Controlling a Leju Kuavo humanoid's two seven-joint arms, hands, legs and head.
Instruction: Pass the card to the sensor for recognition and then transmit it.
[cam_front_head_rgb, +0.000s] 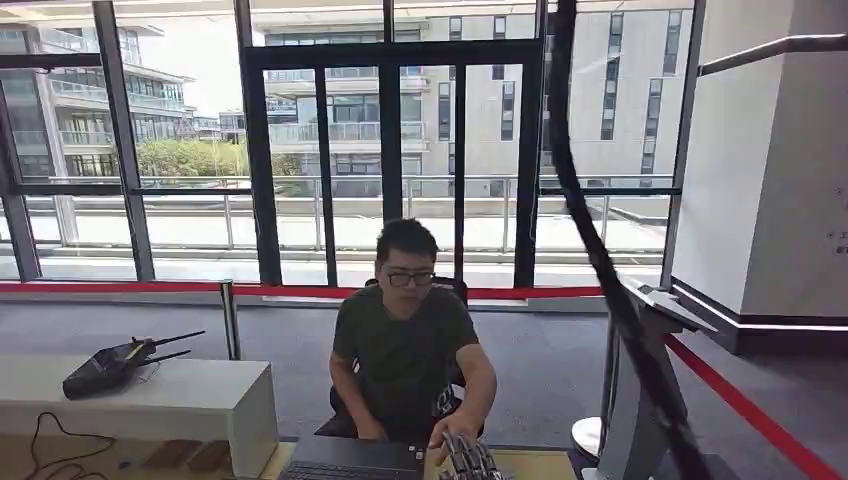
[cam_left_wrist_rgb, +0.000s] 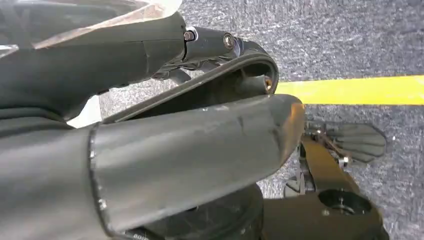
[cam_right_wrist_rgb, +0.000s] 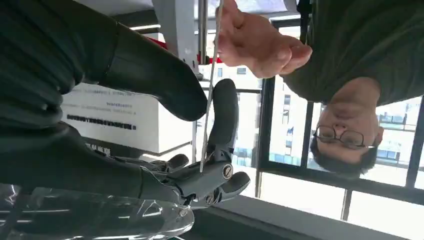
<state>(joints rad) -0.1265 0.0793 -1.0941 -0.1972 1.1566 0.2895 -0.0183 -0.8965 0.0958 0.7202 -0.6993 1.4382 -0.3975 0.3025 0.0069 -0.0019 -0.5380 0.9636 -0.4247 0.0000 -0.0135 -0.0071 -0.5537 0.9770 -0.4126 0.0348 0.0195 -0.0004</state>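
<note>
Grey carpet, crossed by a yellow floor line (cam_left_wrist_rgb: 360, 90), lay under the left hand (cam_left_wrist_rgb: 190, 150), which hung beside the body. Nothing was seen in it; whether its fingers were spread or curled could not be told.

Item, far left of the head view: white bench (cam_front_head_rgb: 200, 400) carrying a black device with antennas (cam_front_head_rgb: 110, 365). No part in the task.

Item, centre: person (cam_front_head_rgb: 405, 350) in a dark shirt, seated behind the desk, with a laptop (cam_front_head_rgb: 350, 460) just in front.

Item, centre, low: right hand (cam_front_head_rgb: 468, 462), raised toward the person.

Item: card (cam_right_wrist_rgb: 210, 95), seen edge-on in the right wrist view as a thin pale line. It stood between the robot's thumb (cam_right_wrist_rgb: 165, 80) and one dark finger (cam_right_wrist_rgb: 224, 112), which appeared to pinch it. Its far end was held by the person's hand (cam_right_wrist_rgb: 260, 42). The card was thus shared between two holders.

Item, right: grey stand with a tilted top (cam_front_head_rgb: 655, 305), beside the red barrier tape (cam_front_head_rgb: 740, 410); probably the sensor.

Handling note, as judgement: the step in hand looked like the handover. It would be done well if the pinch stayed firm and steady until the person clearly bore the card's weight, and was then eased off without any tug or twist, since so thin a card could slip or bend. Thumb and finger should part evenly, and the arm should hold its height throughout. Whether the sensor had read the card could not be told.
</note>
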